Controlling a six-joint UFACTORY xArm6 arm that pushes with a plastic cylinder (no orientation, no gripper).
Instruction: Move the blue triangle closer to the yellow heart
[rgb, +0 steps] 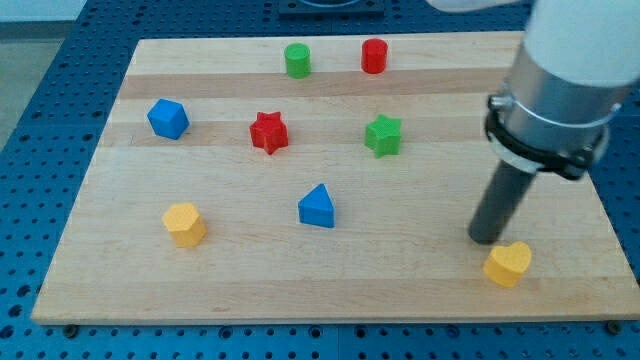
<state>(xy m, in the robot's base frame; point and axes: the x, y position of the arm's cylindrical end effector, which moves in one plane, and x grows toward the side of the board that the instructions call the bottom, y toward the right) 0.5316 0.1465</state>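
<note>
The blue triangle (317, 207) lies near the middle of the wooden board, toward the view's bottom. The yellow heart (508, 263) lies at the view's bottom right. My tip (487, 239) rests on the board just to the upper left of the yellow heart, almost touching it, and far to the right of the blue triangle.
A yellow hexagon-like block (185, 223) lies at the bottom left, a blue cube-like block (168, 118) at the left. A red star (268, 132) and a green star (383, 135) lie mid-board. A green cylinder (297, 60) and a red cylinder (374, 56) stand at the top.
</note>
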